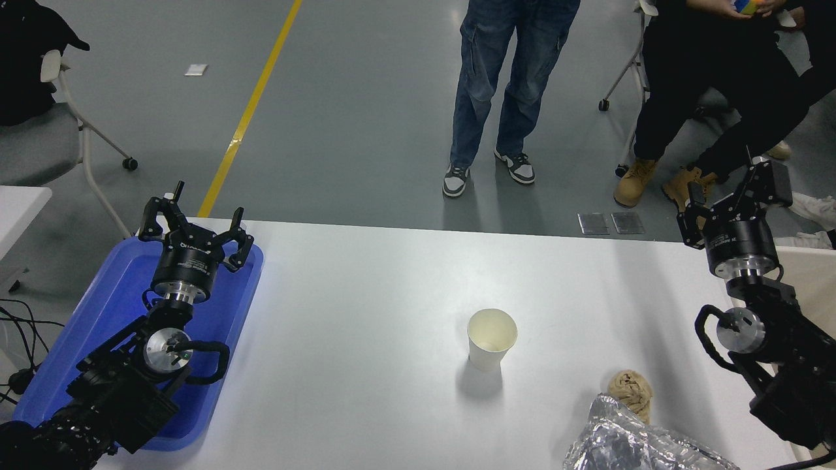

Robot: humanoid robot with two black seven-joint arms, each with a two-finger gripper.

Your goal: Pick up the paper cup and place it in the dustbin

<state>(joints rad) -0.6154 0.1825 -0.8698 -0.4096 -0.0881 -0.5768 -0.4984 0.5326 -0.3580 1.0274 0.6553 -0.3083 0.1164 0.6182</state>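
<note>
The paper cup (491, 338) is small and white with a cream inside. It stands upright, mouth up, near the middle of the white table (366, 287). My right gripper (728, 190) is open and empty, raised at the table's far right edge, well right of and beyond the cup. A pale beige piece of the dustbin (812, 271) shows at the right edge, mostly hidden behind my right arm. My left gripper (196, 220) is open and empty, parked over the blue tray (225, 320) at the lower left.
A crumpled tan paper ball (631, 390) and a crinkled silver foil sheet (627, 440) lie at the table's front right, near my right arm. A person in jeans (503, 91) stands beyond the far edge. Another in tan boots (705, 111) sits at the top right. A chair (39, 137) stands at the far left.
</note>
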